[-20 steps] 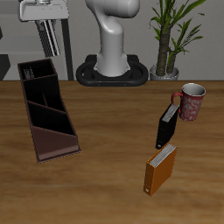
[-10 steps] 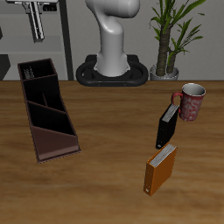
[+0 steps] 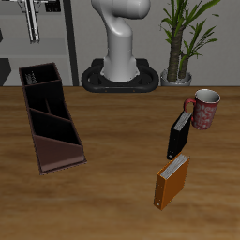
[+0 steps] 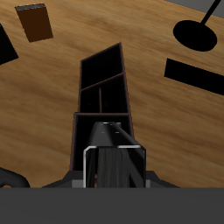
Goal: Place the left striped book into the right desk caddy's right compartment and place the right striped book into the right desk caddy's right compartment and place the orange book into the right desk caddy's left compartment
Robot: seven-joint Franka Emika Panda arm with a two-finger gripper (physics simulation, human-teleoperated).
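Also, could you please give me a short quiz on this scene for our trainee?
1. True or false: the orange book lies on the table, outside the right desk caddy.
2. What stands nearest the black book? A the mug; B the orange book; C the right desk caddy.
3. Fill in: the end effector hangs above the ___.
Key: 1 true; 2 A; 3 right desk caddy.

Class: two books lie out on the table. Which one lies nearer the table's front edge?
The orange book, with its white page edges showing. The plain black book lies farther back, beside the floral mug.
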